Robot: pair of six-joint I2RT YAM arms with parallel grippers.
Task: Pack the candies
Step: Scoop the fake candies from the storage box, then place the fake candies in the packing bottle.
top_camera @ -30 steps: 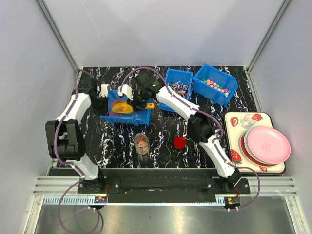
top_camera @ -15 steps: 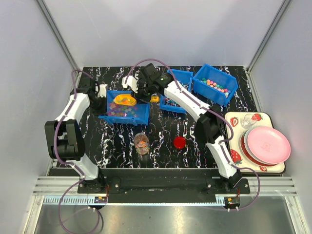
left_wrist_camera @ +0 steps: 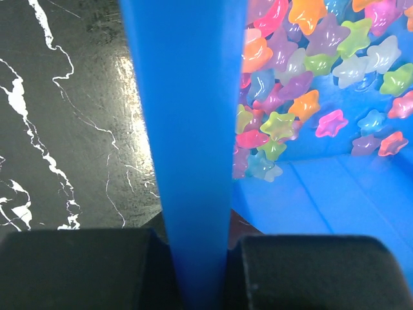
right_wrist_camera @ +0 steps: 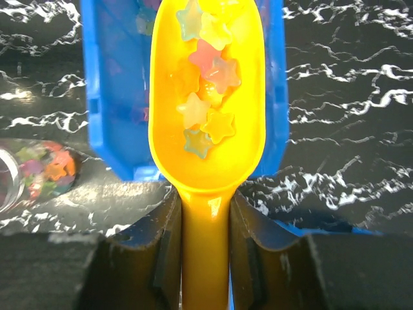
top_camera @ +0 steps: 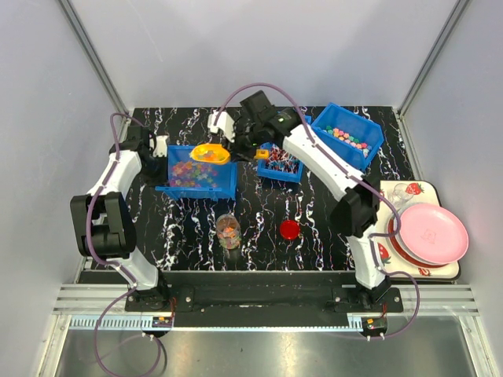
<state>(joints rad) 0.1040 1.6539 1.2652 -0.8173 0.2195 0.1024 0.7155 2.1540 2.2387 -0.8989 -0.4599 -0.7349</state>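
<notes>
Right wrist view: the right claw clenches the yellow scoop by its handle; star candies lie in its bowl just ahead, above a blue bin. The left claw pinches the bin's wall, more candies beside it.

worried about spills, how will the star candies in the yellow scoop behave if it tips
The star candies lie loose and glossy in the smooth scoop, so a slight forward tilt would probably slide them out. Small and translucent, they are likely light and bouncy. Their flat pointed shape should keep them from rolling far.
</notes>
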